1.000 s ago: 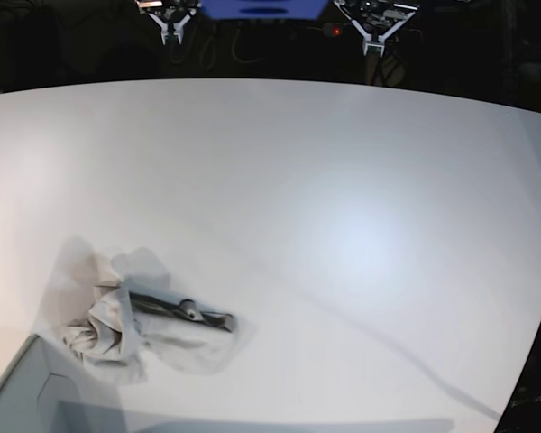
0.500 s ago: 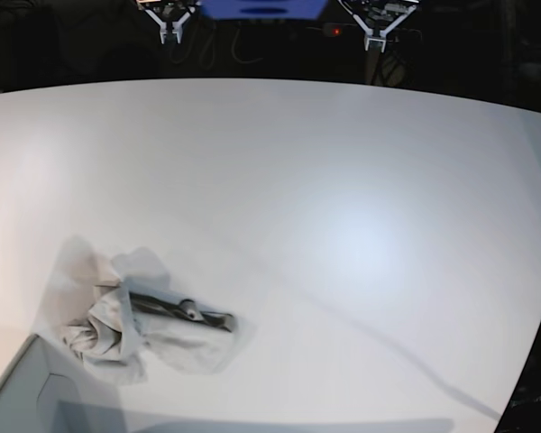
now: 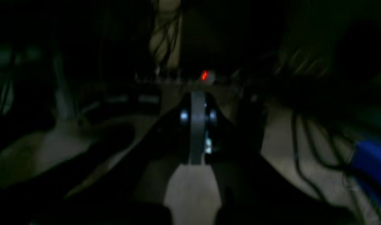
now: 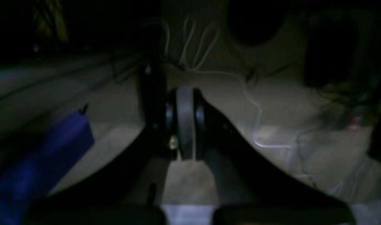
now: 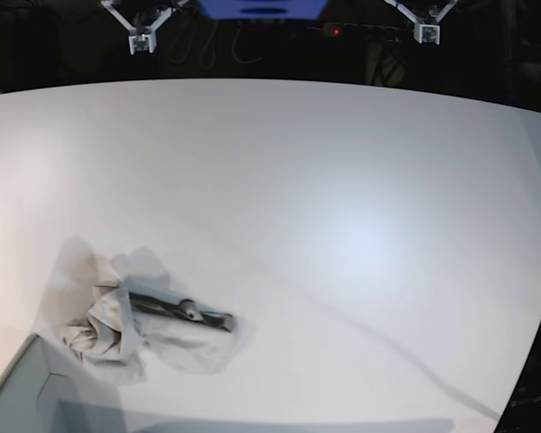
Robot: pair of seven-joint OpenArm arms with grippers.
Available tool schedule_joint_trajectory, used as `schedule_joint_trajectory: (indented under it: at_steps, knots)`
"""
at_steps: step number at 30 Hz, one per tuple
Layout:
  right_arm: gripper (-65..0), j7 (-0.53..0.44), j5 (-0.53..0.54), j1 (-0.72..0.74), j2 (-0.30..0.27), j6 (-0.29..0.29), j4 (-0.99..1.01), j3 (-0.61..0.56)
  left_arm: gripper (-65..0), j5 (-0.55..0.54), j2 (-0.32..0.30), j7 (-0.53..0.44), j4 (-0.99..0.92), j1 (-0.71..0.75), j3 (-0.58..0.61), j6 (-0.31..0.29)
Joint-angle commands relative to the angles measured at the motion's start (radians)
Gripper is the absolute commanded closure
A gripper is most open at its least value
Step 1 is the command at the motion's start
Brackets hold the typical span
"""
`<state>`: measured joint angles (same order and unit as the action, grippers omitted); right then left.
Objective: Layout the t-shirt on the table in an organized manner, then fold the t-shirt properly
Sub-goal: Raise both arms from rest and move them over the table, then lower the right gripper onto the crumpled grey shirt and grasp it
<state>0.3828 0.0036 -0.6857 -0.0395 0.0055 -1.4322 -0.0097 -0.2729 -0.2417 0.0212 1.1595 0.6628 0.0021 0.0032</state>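
Observation:
The t-shirt (image 5: 135, 320) lies crumpled in a heap on the near left of the white table (image 5: 343, 180), its darker neck showing as a dark strip. Both grippers hang beyond the table's far edge, far from the cloth. My right gripper (image 5: 142, 42) is at the top left of the base view and my left gripper (image 5: 426, 34) at the top right. In the wrist views the left gripper (image 3: 197, 100) and the right gripper (image 4: 185, 93) each have their jaws pressed together with nothing between them, over a dark floor with cables.
A grey box corner (image 5: 27, 397) sits at the near left, right beside the shirt. A blue object (image 5: 261, 9) and a red light (image 5: 335, 31) lie behind the table's far edge. A dark cable shadow (image 5: 388, 347) crosses the near right.
Both grippers have swung outward along the far edge, the one on the base view's left going left and the other going right. The shirt has not moved.

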Motion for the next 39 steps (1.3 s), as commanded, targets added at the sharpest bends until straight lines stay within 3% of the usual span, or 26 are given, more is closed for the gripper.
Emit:
schedule_joint_trajectory:
  at_steps: [1,9,15,21,26,30,35,39]
  knots:
    - [0.0,-0.009,0.002,-0.039,-0.004,0.001,-0.066,0.004,0.0,-0.012,-0.021,-0.019,0.056,0.051,-0.001,-0.006]
    - [0.0,0.017,0.002,-0.148,-0.033,0.001,-0.502,0.087,0.0,-0.162,-0.117,-0.019,0.439,0.194,-0.035,0.001]
    - [0.0,0.023,0.002,-0.018,-0.035,0.001,-0.589,0.098,-1.2,-0.22,-0.118,-0.019,0.558,0.176,-0.113,-0.006]
    - [-6.9,0.201,0.002,0.252,-0.029,0.001,-0.58,0.057,-17.6,-0.226,-0.117,-0.019,0.592,0.088,-0.123,-0.001]
    - [-14.4,0.331,0.002,0.438,-0.032,0.001,-0.577,0.004,-24.4,-0.226,-0.095,-0.019,0.594,0.035,-0.121,-0.001]
    - [-24.1,0.42,0.002,0.581,-0.032,0.001,-0.548,-0.005,-33.1,-0.226,-0.086,-0.02,0.595,0.022,-0.119,-0.006]
    - [-35.9,0.425,0.0,0.762,-0.043,0.001,-0.376,0.001,-44.7,-0.226,-0.086,-0.022,0.623,0.021,-0.121,-0.007]
    - [-39.4,0.404,-0.001,0.924,-0.059,0.001,-0.146,0.003,-51.9,-0.226,-0.086,-0.022,0.627,0.021,-0.121,-0.007]
